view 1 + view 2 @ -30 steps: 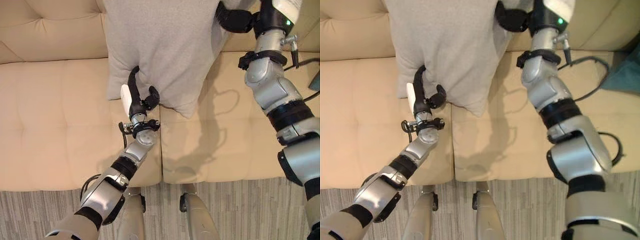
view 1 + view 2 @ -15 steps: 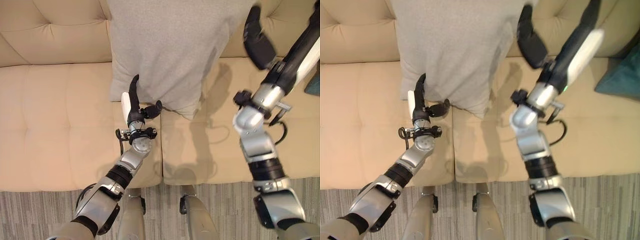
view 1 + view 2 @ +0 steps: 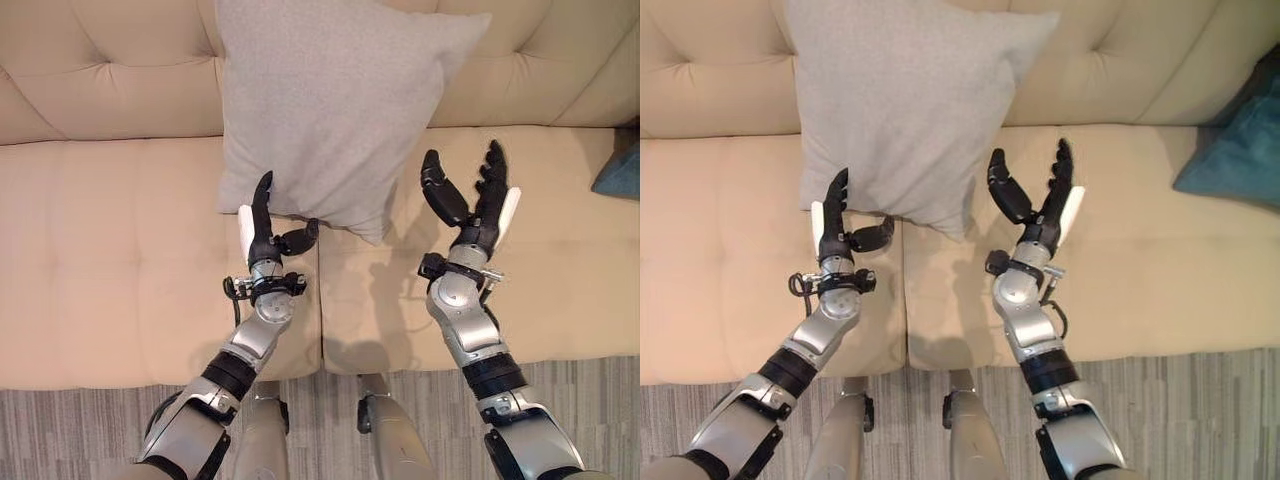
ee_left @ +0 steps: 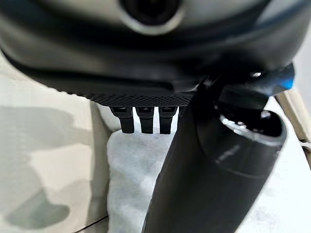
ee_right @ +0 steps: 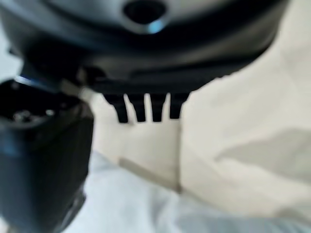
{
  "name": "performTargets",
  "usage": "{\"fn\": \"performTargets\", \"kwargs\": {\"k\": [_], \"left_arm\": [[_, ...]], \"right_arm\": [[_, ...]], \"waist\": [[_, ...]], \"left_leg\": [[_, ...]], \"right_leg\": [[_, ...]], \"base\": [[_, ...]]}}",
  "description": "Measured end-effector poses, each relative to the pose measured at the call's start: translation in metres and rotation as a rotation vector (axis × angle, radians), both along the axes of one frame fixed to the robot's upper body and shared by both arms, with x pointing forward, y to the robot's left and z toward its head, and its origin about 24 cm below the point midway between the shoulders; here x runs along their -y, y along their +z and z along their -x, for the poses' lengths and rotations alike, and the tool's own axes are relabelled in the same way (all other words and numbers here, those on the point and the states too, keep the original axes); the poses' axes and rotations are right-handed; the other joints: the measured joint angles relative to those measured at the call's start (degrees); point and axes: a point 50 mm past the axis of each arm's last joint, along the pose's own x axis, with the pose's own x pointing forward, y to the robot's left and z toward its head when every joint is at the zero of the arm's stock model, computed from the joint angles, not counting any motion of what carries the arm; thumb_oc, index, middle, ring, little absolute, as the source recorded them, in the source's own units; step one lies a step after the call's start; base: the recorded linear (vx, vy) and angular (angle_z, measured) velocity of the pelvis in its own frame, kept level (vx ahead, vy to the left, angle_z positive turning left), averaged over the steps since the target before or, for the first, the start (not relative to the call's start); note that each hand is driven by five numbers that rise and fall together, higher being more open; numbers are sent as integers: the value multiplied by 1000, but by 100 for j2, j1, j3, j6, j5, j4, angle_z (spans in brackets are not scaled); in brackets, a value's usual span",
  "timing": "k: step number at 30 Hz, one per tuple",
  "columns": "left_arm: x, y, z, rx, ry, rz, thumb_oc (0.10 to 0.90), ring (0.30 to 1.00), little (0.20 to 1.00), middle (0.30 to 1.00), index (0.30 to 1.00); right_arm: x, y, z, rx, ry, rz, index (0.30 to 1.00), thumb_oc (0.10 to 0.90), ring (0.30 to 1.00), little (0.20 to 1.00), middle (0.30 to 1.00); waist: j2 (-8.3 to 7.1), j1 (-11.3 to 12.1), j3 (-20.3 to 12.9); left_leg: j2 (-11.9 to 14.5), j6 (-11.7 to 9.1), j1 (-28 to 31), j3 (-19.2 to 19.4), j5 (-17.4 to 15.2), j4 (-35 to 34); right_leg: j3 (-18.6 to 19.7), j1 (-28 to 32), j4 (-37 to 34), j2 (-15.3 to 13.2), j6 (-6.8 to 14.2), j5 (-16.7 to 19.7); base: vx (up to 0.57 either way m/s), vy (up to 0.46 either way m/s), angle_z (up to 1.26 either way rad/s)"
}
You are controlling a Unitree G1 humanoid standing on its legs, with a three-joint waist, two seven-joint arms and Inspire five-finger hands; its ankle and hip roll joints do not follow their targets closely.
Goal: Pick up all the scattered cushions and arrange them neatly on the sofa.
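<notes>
1. Where the seat meets the backrest, the grey cushion [image 3: 335,110] stands propped at upper centre of the frame, its top against the tufted back and its lower corners resting on the seat.
2. Its lower edge spans the seam between two seat pads of the beige sofa [image 3: 110,270].
3. Just below the cushion's lower left corner, the left hand [image 3: 268,225] has its fingers straight and upright at the cloth's edge and its thumb reaching toward the fabric; it grips nothing.
4. Right of centre, the right hand [image 3: 478,200] is spread wide above the seat, fingers and thumb apart, holding nothing and clear of the cushion.
5. At the right edge of the frame, a teal cushion [image 3: 1238,150] lies on the seat.
</notes>
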Motion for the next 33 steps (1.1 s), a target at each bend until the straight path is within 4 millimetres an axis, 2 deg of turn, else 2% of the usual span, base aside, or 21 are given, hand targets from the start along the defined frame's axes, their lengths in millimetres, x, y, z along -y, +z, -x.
{"fn": "performTargets", "kwargs": {"k": [12,19,21,22,23,24,28,33], "left_arm": [[0,-5,1,-22,-29,-3,800,900,900,900,900],[-1,-12,3,-59,-47,5,800,900,900,900,900],[-1,-16,4,-77,-54,14,800,900,900,900,900],[-2,-18,4,-85,-59,15,800,900,900,900,900],[-2,-19,5,-87,-59,15,800,900,900,900,900],[-1,-20,6,-92,-62,16,800,900,900,900,900],[-3,-26,9,-111,-59,12,800,900,900,900,900],[-6,-29,10,-121,-93,-31,800,900,900,900,900]], "right_arm": [[-8,-5,-19,-91,97,-67,900,800,900,900,900],[-8,-13,-31,-174,125,-148,900,800,900,900,900],[-8,-13,-34,-190,128,-151,568,579,568,568,568],[-7,-13,-35,-193,126,-153,547,565,547,547,547],[-7,-13,-35,-193,127,-155,331,420,331,331,331],[-7,-12,-35,-191,132,-155,300,400,300,300,300],[-10,-8,-38,-188,163,-131,300,400,300,300,300],[0,-7,-43,-219,145,-99,300,400,300,300,300]], "waist": [[-1,49,0],[-1,177,0],[-1,212,0],[-1,266,0],[-1,285,0],[-1,304,0],[-1,342,0],[-1,405,0]], "left_leg": [[1,-3,30,-28,2,1],[4,-20,60,-59,14,1],[6,-27,56,-63,18,1],[8,-32,54,-65,21,1],[10,-32,54,-65,21,1],[12,-32,54,-65,22,1],[11,-35,39,-77,23,1],[11,-47,17,-100,31,1]], "right_leg": [[-55,54,0,-1,0,0],[-102,101,-1,1,-3,-4],[-104,99,-1,2,-3,-5],[-106,98,-1,5,-4,-5],[-106,97,-1,7,-4,-5],[-106,96,-1,8,-4,-6],[-114,91,-1,8,-5,-8],[-141,86,-1,11,-5,-13]], "base": [[1,-2,0],[6,-14,1],[0,0,0],[0,0,0],[0,0,0],[0,0,0],[0,0,0],[5,-21,2]]}}
